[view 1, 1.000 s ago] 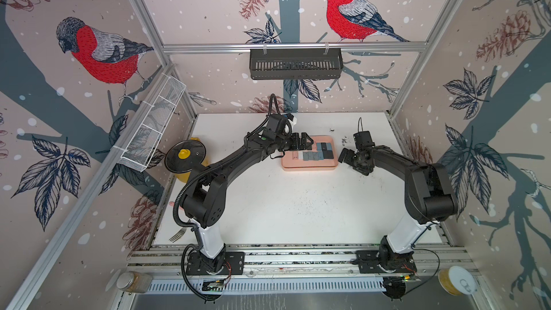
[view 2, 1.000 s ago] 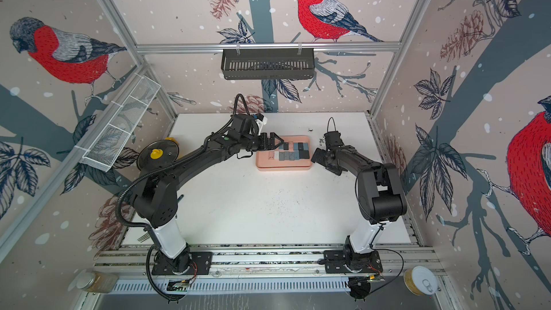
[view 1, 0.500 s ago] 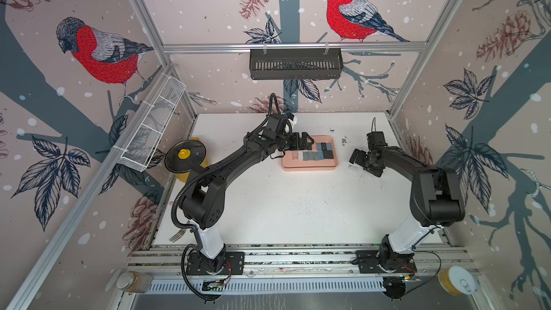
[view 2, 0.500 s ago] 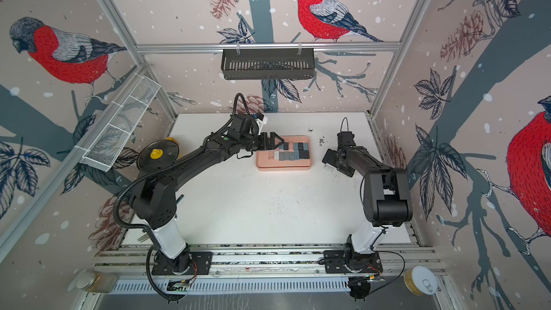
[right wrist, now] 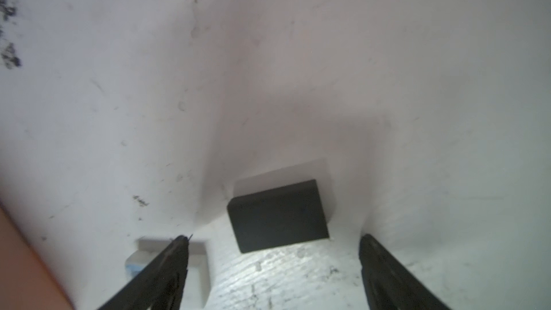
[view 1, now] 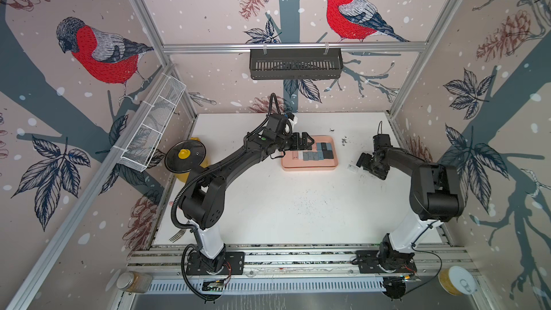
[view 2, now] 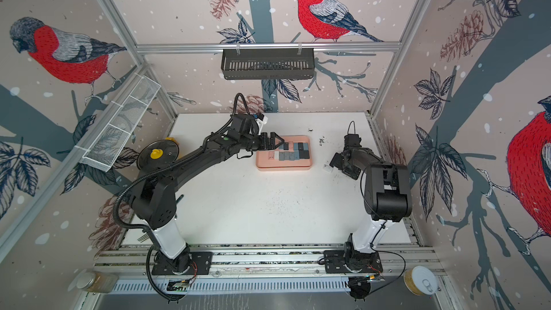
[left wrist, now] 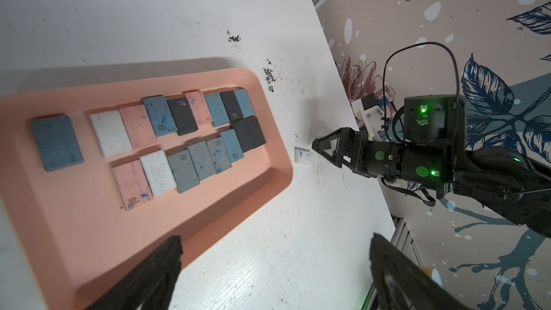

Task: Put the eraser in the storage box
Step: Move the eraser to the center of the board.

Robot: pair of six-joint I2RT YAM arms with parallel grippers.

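Right gripper (right wrist: 275,238) has swung away from the storage box (view 1: 310,169) to a black eraser (right wrist: 278,214), jaws apart; left gripper (left wrist: 275,237) stays put, also open

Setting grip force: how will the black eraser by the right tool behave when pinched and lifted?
The black eraser is a flat block lying on its broad face, so it likely won't roll or tip. Its matte surface should grip well. Straight edges suggest it's fairly stiff.
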